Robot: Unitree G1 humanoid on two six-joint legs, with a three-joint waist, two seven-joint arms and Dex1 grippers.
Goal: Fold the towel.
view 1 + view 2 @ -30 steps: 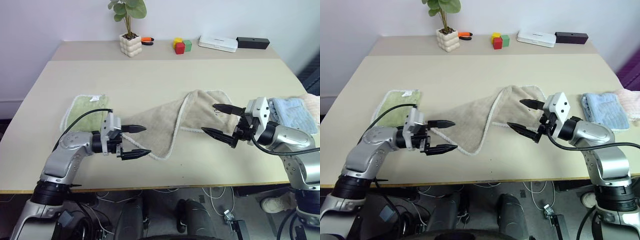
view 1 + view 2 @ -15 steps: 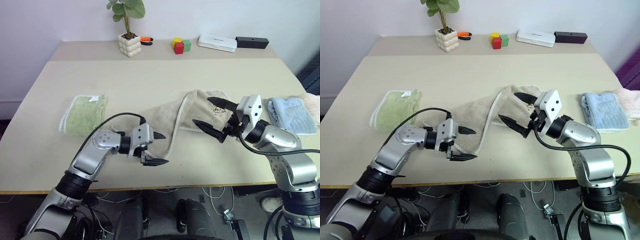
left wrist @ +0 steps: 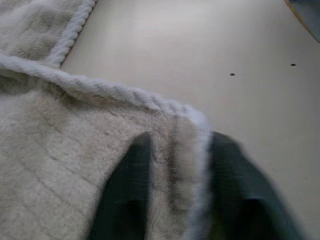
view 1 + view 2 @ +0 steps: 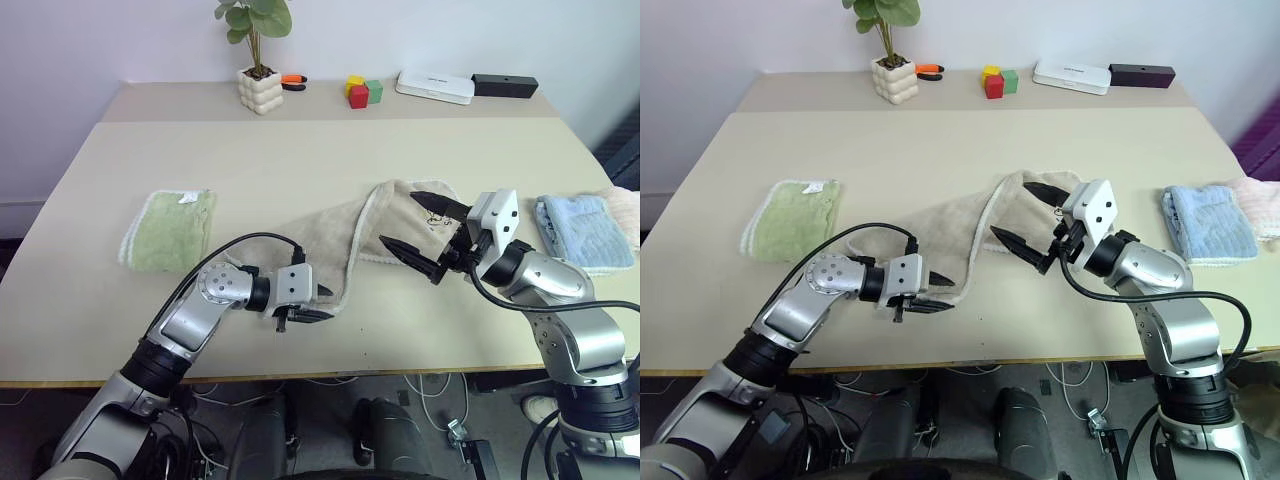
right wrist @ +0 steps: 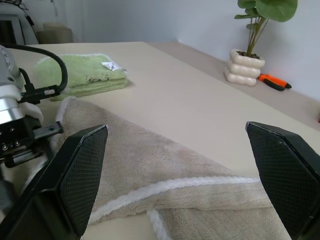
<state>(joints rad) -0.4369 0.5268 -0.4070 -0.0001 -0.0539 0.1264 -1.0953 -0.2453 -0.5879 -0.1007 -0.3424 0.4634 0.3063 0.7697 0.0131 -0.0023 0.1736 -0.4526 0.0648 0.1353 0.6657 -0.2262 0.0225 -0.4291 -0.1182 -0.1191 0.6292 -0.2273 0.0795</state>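
Towel: soft, light, floppy; grab at corded corners. Left tool pinching near corner; right tool spread, above far end.

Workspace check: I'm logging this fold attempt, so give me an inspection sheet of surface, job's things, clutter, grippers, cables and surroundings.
Surface: beige table, raised shelf at the back.
Job's things: tan towel lies twisted mid-table, one corner folded over.
Clutter: green towel folded on the left; blue towel folded on the right; plant, blocks, white box, black box on the shelf.
Grippers: left gripper has its fingers astride the towel's near corded corner, closing on it; right gripper open above the towel's far end.
Cables: black cable loops over the left arm; more under the table.
Surroundings: white wall behind.
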